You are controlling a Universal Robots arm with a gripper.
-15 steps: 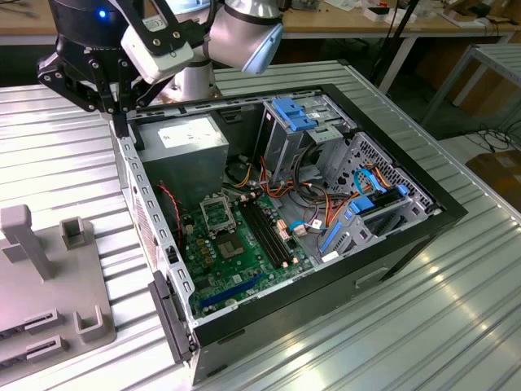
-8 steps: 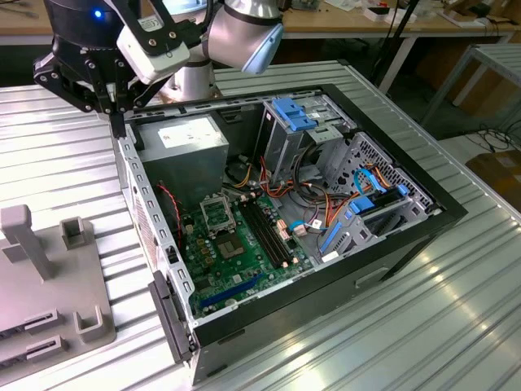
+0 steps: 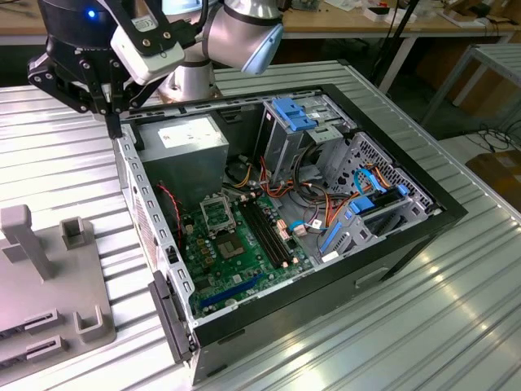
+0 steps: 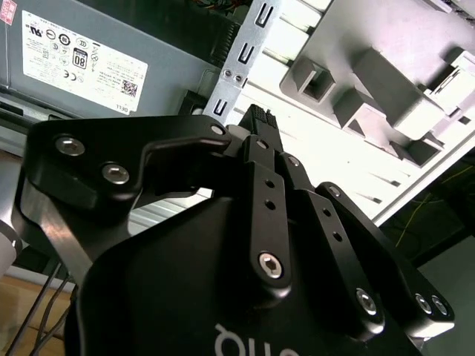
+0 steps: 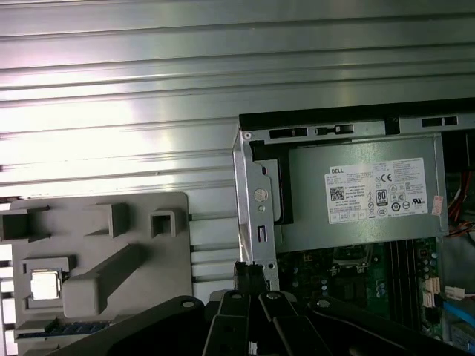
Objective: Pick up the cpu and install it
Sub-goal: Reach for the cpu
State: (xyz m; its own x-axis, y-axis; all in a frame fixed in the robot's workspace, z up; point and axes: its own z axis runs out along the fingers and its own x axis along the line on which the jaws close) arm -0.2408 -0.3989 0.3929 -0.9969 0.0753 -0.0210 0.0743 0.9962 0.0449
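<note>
The cpu (image 5: pixel 45 285) is a small pale silver square lying in a recess of the grey fixture tray (image 5: pixel 111 252), beside the open computer case. My gripper (image 3: pixel 114 124) hangs above the case's corner wall (image 3: pixel 130 163) near the power supply (image 3: pixel 189 138), well away from the cpu. Its dark fingers (image 5: pixel 250 276) are pressed together with nothing between them, and the second wrist view shows the gripper (image 4: pixel 257 122) shut too. The metal-framed socket (image 3: pixel 215 213) sits on the green motherboard (image 3: pixel 244 261) inside the case.
The case lies open on a ribbed metal table (image 3: pixel 407 326), with blue drive brackets (image 3: pixel 295 114) and cable bundles (image 3: pixel 326 204) on the exterior view's right. The grey fixture tray (image 3: pixel 49 285) with upright posts stands on that view's left. Workbenches stand behind.
</note>
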